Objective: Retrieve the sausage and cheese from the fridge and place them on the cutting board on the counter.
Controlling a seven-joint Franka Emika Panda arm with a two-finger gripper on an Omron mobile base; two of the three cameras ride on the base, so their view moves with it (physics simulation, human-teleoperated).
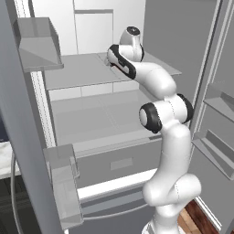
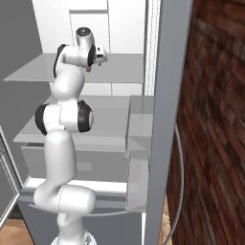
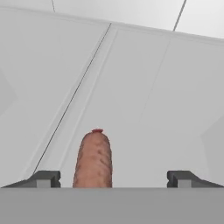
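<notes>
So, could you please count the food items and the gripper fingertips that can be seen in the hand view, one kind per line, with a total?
Sausage: 1, reddish-brown, lying on the white fridge shelf between the open fingertips.
Gripper fingertips: 2, dark, wide apart.
Total: 3

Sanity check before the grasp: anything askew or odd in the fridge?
Nothing stands out. The sausage lies intact on the fridge shelf, between the open gripper's fingertips but nearer one; no spill or damage.
</notes>
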